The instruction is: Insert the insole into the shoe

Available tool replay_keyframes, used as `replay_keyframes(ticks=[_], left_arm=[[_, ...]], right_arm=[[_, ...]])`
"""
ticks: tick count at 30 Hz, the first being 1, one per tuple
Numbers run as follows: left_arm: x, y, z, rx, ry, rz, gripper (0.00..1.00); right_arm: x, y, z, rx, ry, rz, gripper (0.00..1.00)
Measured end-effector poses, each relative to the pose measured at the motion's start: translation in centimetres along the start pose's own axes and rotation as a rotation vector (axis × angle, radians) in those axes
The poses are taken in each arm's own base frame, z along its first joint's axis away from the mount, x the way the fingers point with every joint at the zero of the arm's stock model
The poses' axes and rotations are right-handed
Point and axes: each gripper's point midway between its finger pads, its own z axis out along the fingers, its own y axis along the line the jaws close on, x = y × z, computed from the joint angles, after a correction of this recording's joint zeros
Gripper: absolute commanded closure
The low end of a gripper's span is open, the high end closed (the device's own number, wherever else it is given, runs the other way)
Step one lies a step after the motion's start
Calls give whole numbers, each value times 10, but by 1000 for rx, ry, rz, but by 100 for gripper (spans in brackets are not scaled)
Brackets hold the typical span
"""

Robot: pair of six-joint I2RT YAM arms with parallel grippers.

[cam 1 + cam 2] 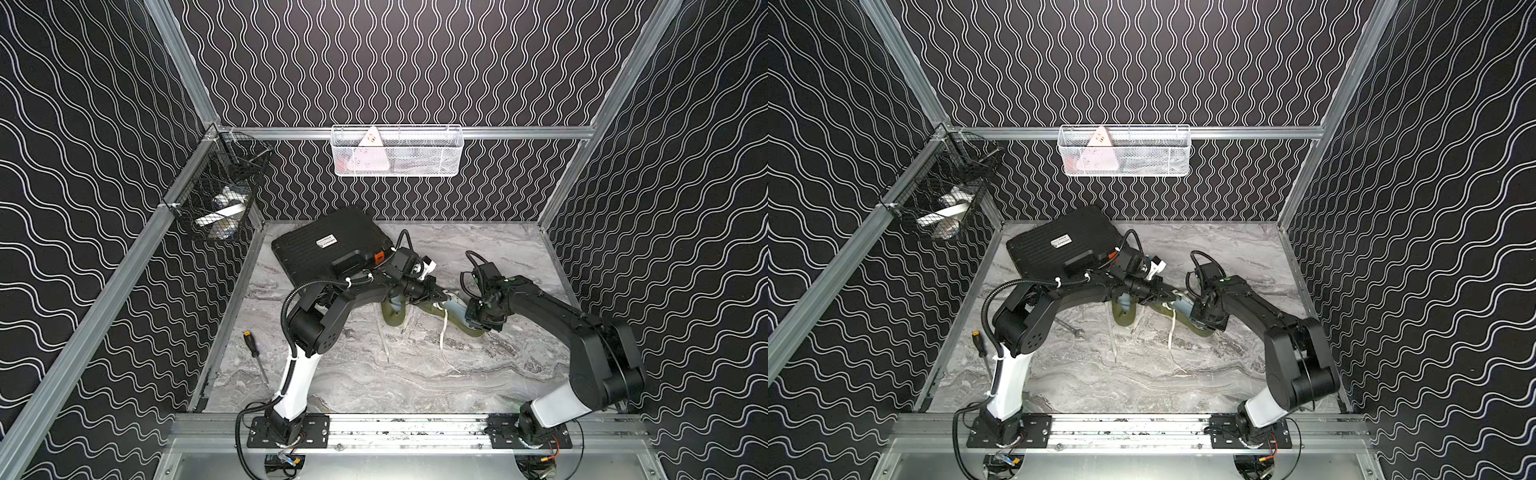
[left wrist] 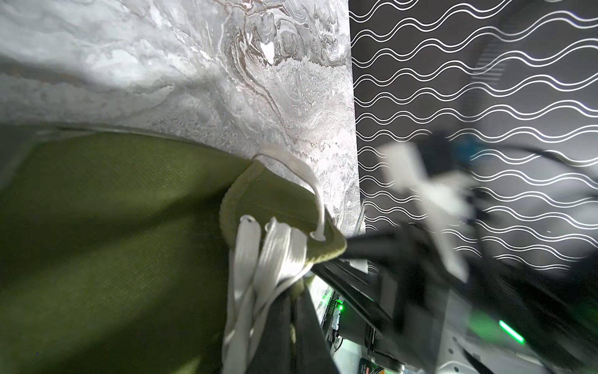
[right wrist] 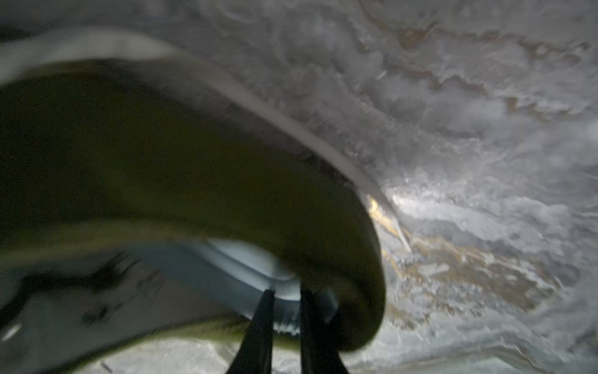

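An olive green shoe (image 1: 426, 310) with white laces (image 2: 275, 246) lies on the marble table, seen in both top views. A pale blue insole (image 1: 457, 311) sits in its opening. My left gripper (image 1: 442, 296) is shut on the shoe's laced edge; in the left wrist view (image 2: 293, 301) green fabric shows between the fingers. My right gripper (image 1: 471, 316) is at the heel end. In the right wrist view the fingertips (image 3: 286, 293) stand close together on the insole's (image 3: 246, 262) end, inside the heel collar (image 3: 194, 162). That view is blurred.
A second olive shoe (image 1: 392, 318) lies under the left arm. A black case (image 1: 332, 245) sits at the back left, a screwdriver (image 1: 255, 357) near the left wall. A white basket (image 1: 397, 151) and a black wire basket (image 1: 220, 199) hang on the walls.
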Motion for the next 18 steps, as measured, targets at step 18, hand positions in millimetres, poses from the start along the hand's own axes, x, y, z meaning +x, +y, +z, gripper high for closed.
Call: replay_keyframes(ticks=[18], left_arm=[[3,3,0,-2,6,-6,100]], right_arm=[[-8,3,2,-10,28,-19,81]])
